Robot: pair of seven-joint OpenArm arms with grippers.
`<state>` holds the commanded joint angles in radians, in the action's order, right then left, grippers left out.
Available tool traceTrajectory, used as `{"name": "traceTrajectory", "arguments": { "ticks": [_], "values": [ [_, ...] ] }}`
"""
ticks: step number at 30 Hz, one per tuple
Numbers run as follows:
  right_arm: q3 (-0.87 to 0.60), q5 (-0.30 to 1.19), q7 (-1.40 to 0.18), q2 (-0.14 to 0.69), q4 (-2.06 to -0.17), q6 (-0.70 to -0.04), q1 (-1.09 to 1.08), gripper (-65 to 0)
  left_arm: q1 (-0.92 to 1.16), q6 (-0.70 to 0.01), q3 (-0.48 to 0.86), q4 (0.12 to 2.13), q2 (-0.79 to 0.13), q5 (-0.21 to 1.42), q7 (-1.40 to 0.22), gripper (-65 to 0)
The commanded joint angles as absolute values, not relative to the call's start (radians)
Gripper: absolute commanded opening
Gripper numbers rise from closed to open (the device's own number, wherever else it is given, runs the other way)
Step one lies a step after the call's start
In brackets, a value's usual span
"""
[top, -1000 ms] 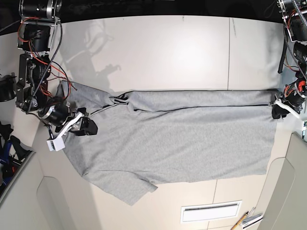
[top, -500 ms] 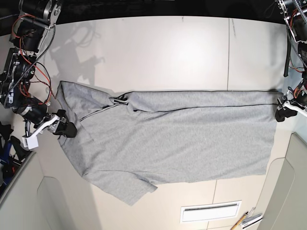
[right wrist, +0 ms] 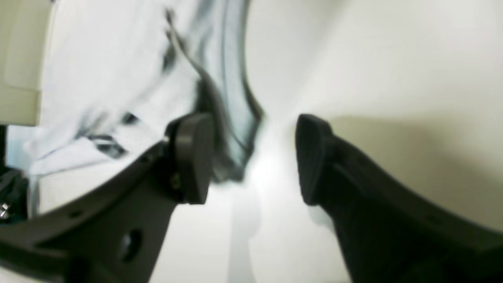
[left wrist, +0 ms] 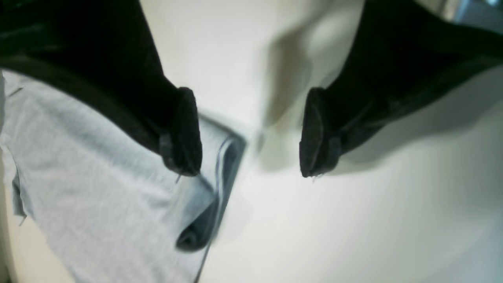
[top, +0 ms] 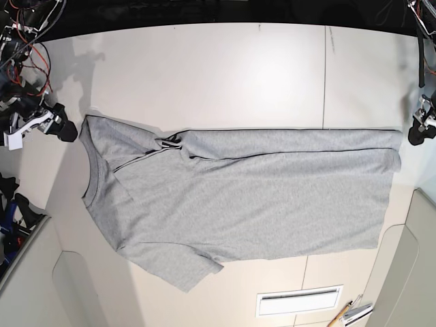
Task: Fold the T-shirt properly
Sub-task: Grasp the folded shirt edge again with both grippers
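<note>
Lying partly folded, T-shirt [top: 252, 197] between pincers, left [left wrist: 251, 131] and right [right wrist: 251, 159], both parted, unloaded.

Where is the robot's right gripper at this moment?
In the base view, the right gripper hovers on the left side, just outside the left edge of the T-shirt, near its upper left corner.

No readable text, labels, brands, numbers or signs — none on grey T-shirt [top: 259, 197], none on white table [top: 238, 75] — in any view.
</note>
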<state>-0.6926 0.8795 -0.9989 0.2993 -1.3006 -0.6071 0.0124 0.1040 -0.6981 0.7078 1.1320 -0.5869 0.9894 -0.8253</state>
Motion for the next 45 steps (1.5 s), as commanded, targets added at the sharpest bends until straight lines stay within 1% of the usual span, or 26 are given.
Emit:
{"name": "traceTrajectory", "arguments": {
  "ticks": [1,3,4,8,11,15,21,27,31,35,36,39,40,41,45],
  "values": [
    [-0.693,0.879,-0.992,0.299,-1.301,-0.607,0.023,-30.4,0.112,-0.698,0.714,1.132,-0.58,0.993,-0.828,-17.6],
    [-0.693,0.874,-0.987,0.297,-1.301,-0.608,0.034,-25.0,0.117,-0.698,0.715,1.132,-0.564,0.991,-0.828,-17.3],
    [-0.693,0.872,-0.987,0.296,-1.301,-0.607,0.034,-23.8,0.117,-0.698,0.715,1.132,-0.554,0.991,-0.828,-17.3],
    [-0.691,0.876,-0.987,0.292,-1.3,-0.607,0.034,-23.8,0.116,-0.698,0.715,1.132,-0.496,0.991,-0.825,-17.3],
    [-0.685,0.875,-0.987,0.266,-1.3,-0.607,0.034,-23.8,0.116,-0.698,0.715,1.132,-0.466,0.992,-0.813,-17.4],
    [-0.666,0.875,-0.977,0.224,-1.3,-0.607,0.034,-23.9,0.113,-0.698,0.701,1.132,-0.447,0.995,-0.808,-17.4],
    [-0.651,0.871,-0.969,0.213,-1.3,-0.607,0.025,-23.9,0.074,-0.698,0.642,1.132,-0.429,0.982,-0.796,-17.4],
    [-0.651,0.872,-0.968,0.213,-1.3,-0.607,0.025,-23.9,0.047,-0.698,0.584,1.131,-0.429,0.936,-0.776,-17.4],
    [-0.651,0.872,-0.965,0.213,-1.3,-0.607,0.025,-23.9,0.029,-0.698,0.562,1.13,-0.418,0.83,-0.713,-17.5],
    [-0.651,0.873,-0.965,0.212,-1.3,-0.607,0.025,-23.9,-0.006,-0.691,0.558,1.129,-0.39,0.768,-0.707,-18.0],
    [-0.651,0.873,-0.965,0.21,-1.3,-0.607,0.025,-23.9,-0.006,-0.683,0.554,1.129,-0.388,0.76,-0.706,-20.2],
    [-0.651,0.876,-0.965,0.186,-1.3,-0.607,0.024,-23.9,-0.006,-0.665,0.554,1.129,-0.388,0.728,-0.706,-35.5],
    [-0.649,0.876,-0.965,0.175,-1.3,-0.607,0.023,-23.9,-0.006,-0.665,0.554,1.129,-0.388,0.728,-0.706,-38.6],
    [-0.647,0.877,-0.963,0.165,-1.3,-0.607,0.022,-23.9,-0.006,-0.665,0.554,1.129,-0.388,0.728,-0.706,-39.6],
    [-0.625,0.871,-0.95,0.134,-1.3,-0.607,0.001,-23.9,-0.005,-0.665,0.554,1.129,-0.388,0.727,-0.707,-39.7]
  ]
}}
